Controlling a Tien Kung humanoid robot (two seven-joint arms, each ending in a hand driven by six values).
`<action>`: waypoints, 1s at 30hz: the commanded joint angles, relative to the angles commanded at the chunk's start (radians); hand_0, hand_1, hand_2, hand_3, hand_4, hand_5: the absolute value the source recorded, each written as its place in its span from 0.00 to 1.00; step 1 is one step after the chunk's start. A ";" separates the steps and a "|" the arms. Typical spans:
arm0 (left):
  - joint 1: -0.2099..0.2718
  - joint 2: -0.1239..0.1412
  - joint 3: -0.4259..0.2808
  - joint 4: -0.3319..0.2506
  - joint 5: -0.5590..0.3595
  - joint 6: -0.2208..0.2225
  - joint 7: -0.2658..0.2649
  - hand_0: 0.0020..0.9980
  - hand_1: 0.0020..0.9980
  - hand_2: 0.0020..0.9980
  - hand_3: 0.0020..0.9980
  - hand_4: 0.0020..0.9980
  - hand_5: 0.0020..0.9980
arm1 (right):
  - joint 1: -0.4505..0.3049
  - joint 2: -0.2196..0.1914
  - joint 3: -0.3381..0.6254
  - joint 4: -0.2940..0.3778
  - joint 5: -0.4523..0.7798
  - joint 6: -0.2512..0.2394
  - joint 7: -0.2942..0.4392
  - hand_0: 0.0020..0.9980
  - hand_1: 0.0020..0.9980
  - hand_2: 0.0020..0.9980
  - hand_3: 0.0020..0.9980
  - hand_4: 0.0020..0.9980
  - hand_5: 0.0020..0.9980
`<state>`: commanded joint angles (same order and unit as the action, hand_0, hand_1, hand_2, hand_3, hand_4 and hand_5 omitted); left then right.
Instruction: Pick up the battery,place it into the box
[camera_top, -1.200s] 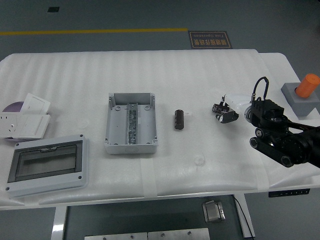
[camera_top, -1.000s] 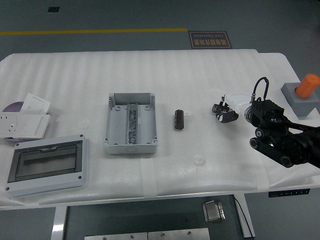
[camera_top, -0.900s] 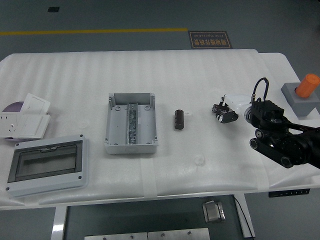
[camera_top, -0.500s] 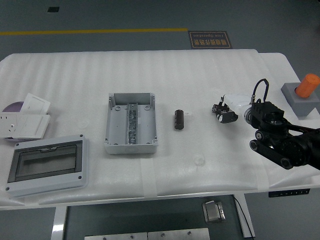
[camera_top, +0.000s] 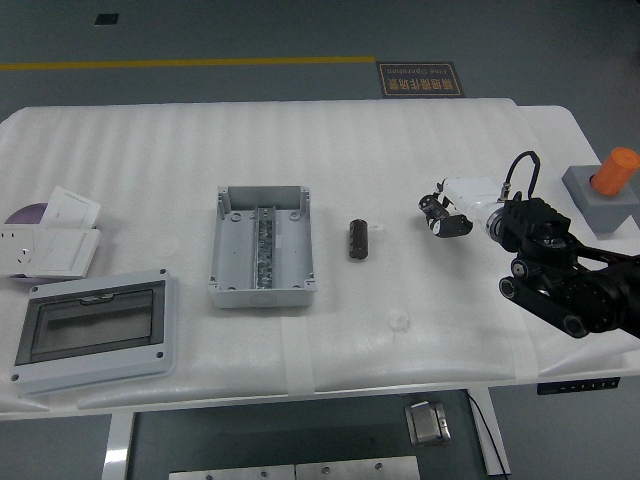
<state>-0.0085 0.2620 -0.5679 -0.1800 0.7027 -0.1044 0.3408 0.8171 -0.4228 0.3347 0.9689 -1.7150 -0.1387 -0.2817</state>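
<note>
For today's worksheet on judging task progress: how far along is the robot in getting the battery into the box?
A battery is grasped, but not yet in the box. Another small dark cylindrical battery lies untouched on the white padded table, right of the open grey plastic box, which holds only its metal rail. In hand: the right hand hovers right of the battery, holding the grasped one. Left: carrying the held battery over and placing it into the box.

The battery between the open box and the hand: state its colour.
The battery is black, seen in the head view, lying on the white table.
</note>
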 joint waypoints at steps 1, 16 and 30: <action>0.000 0.000 -0.002 0.000 0.002 0.000 0.001 0.67 0.68 0.57 0.59 0.51 0.42 | -0.004 -0.001 0.015 0.019 -0.006 0.000 -0.004 0.62 0.60 0.59 0.69 0.52 0.40; 0.005 -0.003 -0.022 0.000 0.023 -0.001 0.008 0.67 0.68 0.57 0.59 0.51 0.43 | -0.073 0.086 0.151 0.361 -0.032 -0.048 -0.048 0.62 0.59 0.59 0.69 0.49 0.37; 0.006 -0.002 -0.017 0.000 0.022 0.001 0.013 0.67 0.68 0.57 0.59 0.51 0.43 | -0.068 0.242 0.051 0.387 -0.085 -0.066 -0.022 0.61 0.60 0.62 0.71 0.50 0.38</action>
<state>-0.0027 0.2597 -0.5847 -0.1800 0.7243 -0.1032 0.3540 0.7491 -0.1807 0.3855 1.3560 -1.8004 -0.2047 -0.3034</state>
